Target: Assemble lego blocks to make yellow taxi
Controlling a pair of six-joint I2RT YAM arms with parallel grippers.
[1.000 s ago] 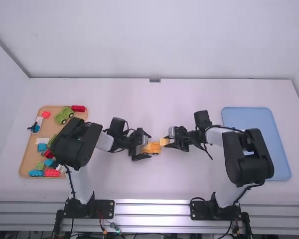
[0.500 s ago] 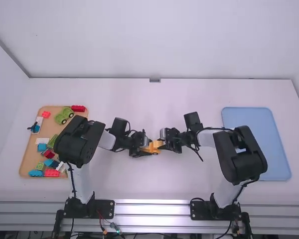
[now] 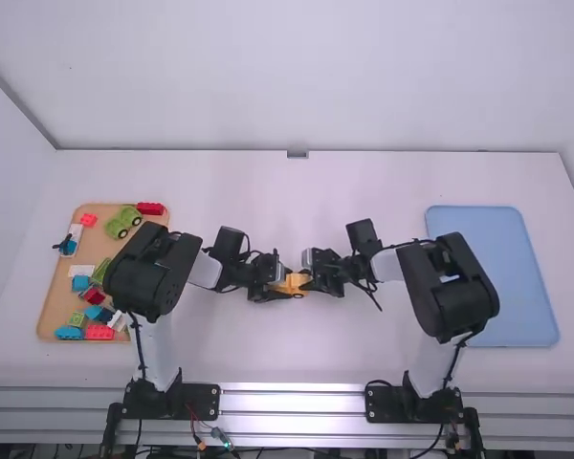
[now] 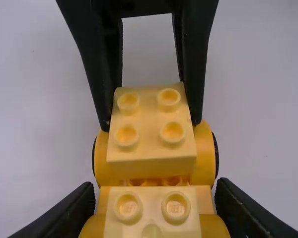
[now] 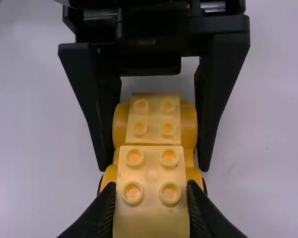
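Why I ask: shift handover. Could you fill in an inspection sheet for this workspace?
Surface: white table; spills, nothing seen
Job's things: yellow vehicle; studded yellow brick over it, seating uncertain
Clutter: assorted blocks on tan tray; blue tray
Grippers: left gripper closed on vehicle; right gripper closed on brick
Cables: wires near left arm's base
Surroundings: white wall beyond table

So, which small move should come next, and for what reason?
Probably press the held yellow block gently down: the right gripper has it over the wheeled base, which the left gripper grips, and I cannot tell whether it is fully seated.
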